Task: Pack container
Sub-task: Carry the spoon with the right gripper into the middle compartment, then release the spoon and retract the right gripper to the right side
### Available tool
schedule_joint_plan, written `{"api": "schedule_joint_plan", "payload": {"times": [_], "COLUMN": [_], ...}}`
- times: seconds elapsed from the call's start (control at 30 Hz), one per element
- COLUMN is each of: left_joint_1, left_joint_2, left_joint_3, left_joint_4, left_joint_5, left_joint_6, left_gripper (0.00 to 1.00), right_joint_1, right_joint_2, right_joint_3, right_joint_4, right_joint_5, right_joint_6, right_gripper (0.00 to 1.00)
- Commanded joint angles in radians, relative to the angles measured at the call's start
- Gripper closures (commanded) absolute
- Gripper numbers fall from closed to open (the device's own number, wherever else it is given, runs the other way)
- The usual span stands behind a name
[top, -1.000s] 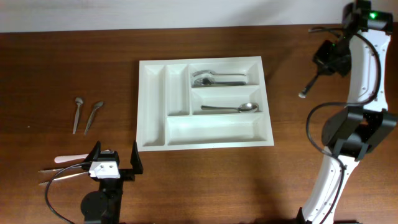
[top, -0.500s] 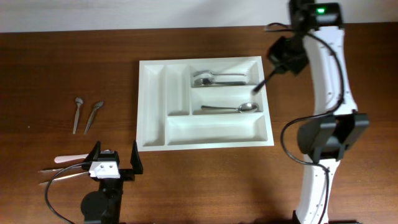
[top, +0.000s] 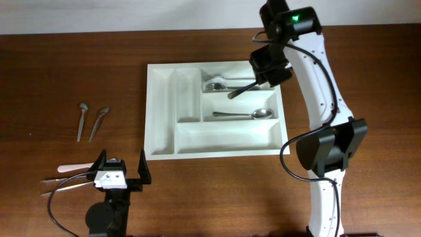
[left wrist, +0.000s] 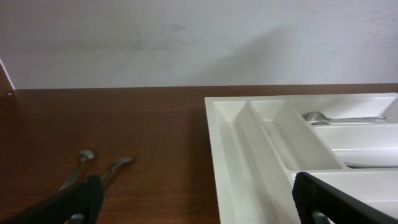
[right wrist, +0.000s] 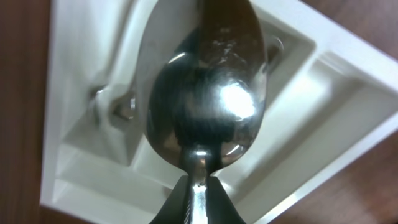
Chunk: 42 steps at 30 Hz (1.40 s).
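Observation:
The container (top: 162, 112) is a large white five-compartment cutlery tray in the middle of the table. Its upper right compartment holds forks and a spoon (top: 225, 83), and its middle right compartment holds one spoon (top: 245, 114). My right gripper (top: 266, 78) is shut on the handle of a metal spoon (top: 242, 90) and holds it above the tray's upper right compartments. In the right wrist view the spoon's bowl (right wrist: 205, 112) fills the frame above the tray (right wrist: 65, 93). My left gripper (top: 122, 161) is open and empty at the front left. The tray also shows in the left wrist view (left wrist: 249, 149).
Two loose spoons (top: 91, 122) lie on the brown table left of the tray, also in the left wrist view (left wrist: 99, 171). A pale utensil (top: 72, 168) and more thin cutlery (top: 59, 185) lie by the left arm's base. A white wall runs behind the table.
My right arm has swung left with the spoon, from beyond the tray's right edge to over its upper right compartments. The left arm has not moved.

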Motion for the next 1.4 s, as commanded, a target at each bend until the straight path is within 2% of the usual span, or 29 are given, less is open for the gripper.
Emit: {"api": "schedule_joint_plan", "payload": {"times": [0.0,0.43,0.5,0.8,0.9,0.97,1.13,1.27,1.37], "left_joint_1": [0.006,0.006,0.006,0.006,0.006,0.006,0.006,0.006,0.006], "left_joint_2": [-0.01,-0.01,-0.01,-0.01,-0.01,-0.01,-0.01,-0.01,-0.01], "left_joint_3": [-0.007,-0.007,-0.007,-0.007,-0.007,-0.007,-0.007,-0.007,-0.007], "left_joint_4": [0.002,0.002,0.002,0.002,0.002,0.002,0.002,0.002,0.002], "left_joint_5": [0.011,0.011,0.011,0.011,0.011,0.011,0.011,0.011,0.011], "left_joint_6": [0.015,0.015,0.015,0.015,0.015,0.015,0.015,0.015,0.015], "left_gripper": [0.01,0.01,0.01,0.01,0.01,0.01,0.01,0.01,0.01], "right_joint_1": [0.026,0.084,0.086,0.074,0.068,0.052,-0.031,-0.133,-0.207], "right_joint_2": [-0.017,-0.017,-0.017,-0.017,-0.017,-0.018,-0.021,-0.022,-0.033], "right_joint_3": [-0.041,-0.171,-0.193,-0.285,-0.283,-0.282,-0.278,-0.244,-0.197], "right_joint_4": [0.007,0.135,0.158,0.218,0.218,0.218,0.218,0.212,0.191], "right_joint_5": [0.002,0.006,0.009,0.027,0.082,0.117,0.142,0.142,0.142], "right_joint_6": [0.157,0.299,0.305,0.304,0.293,0.254,0.05,-0.199,-0.387], "right_gripper": [0.92,0.89,0.83,0.83,0.79,0.74,0.62,0.54,0.44]}}
